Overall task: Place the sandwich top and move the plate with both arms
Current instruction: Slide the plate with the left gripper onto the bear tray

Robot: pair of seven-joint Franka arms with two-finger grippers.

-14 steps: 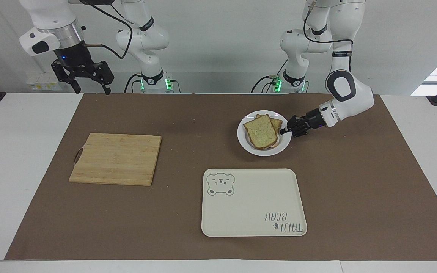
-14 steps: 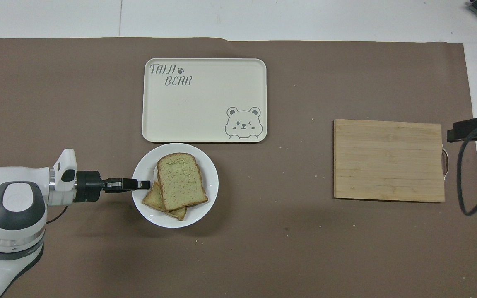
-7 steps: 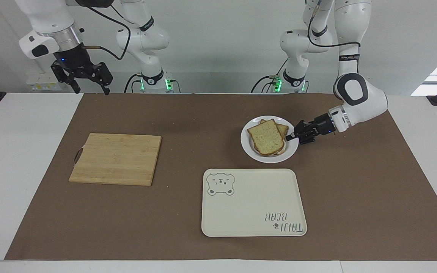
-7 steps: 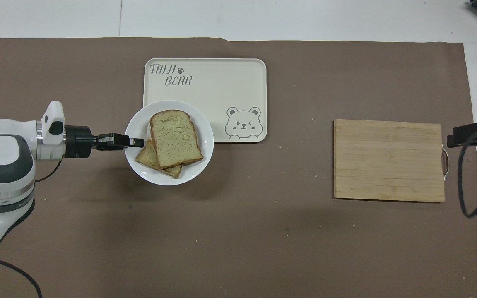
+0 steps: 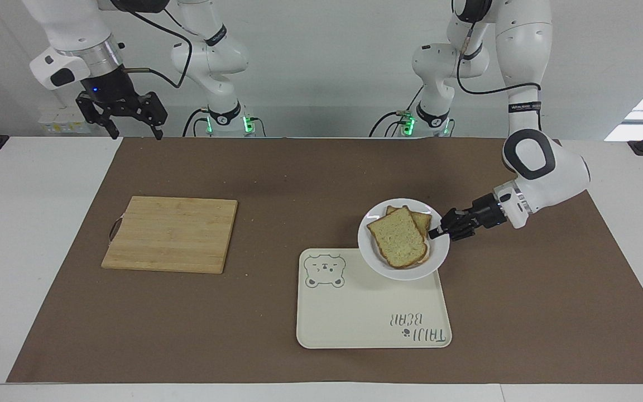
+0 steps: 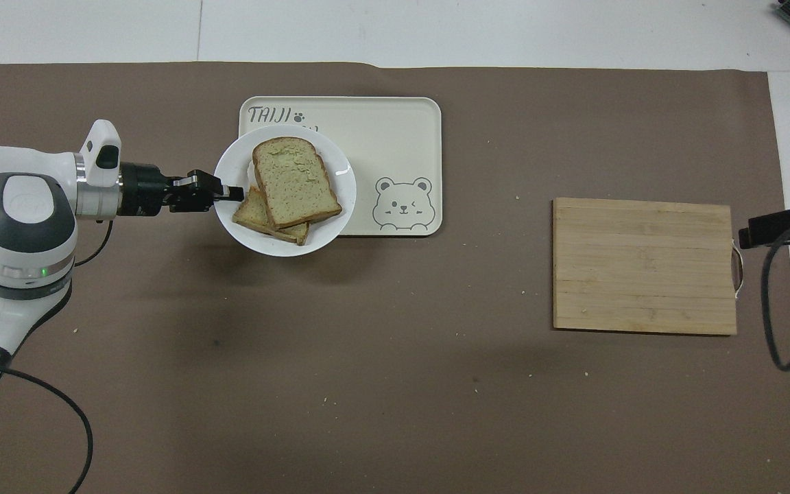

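The white plate [image 5: 377, 263] [image 6: 244, 233] is held in the air over the cream tray's corner nearest the left arm. The sandwich top [image 5: 397, 243] [image 6: 295, 181], a pale bread slice with a dark crust, lies on it over a toast slice [image 5: 423, 219] [image 6: 252, 221]. My left gripper [image 5: 436, 233] [image 6: 230, 195] is shut on the plate's rim at the side toward the left arm's end. My right gripper [image 5: 134, 124] is open and raised over the table's edge at the right arm's end, about midway between front and back, and waits.
The cream tray with a bear drawing [image 5: 355, 318] [image 6: 395, 144] lies farther from the robots than the plate's earlier spot. A wooden cutting board [image 5: 171, 233] [image 6: 644, 266] lies toward the right arm's end. A brown mat [image 5: 277, 184] covers the table.
My left gripper has lifted the plate with the sandwich off the mat and carried it away from the robots, to over the tray's corner. The right gripper has barely moved.
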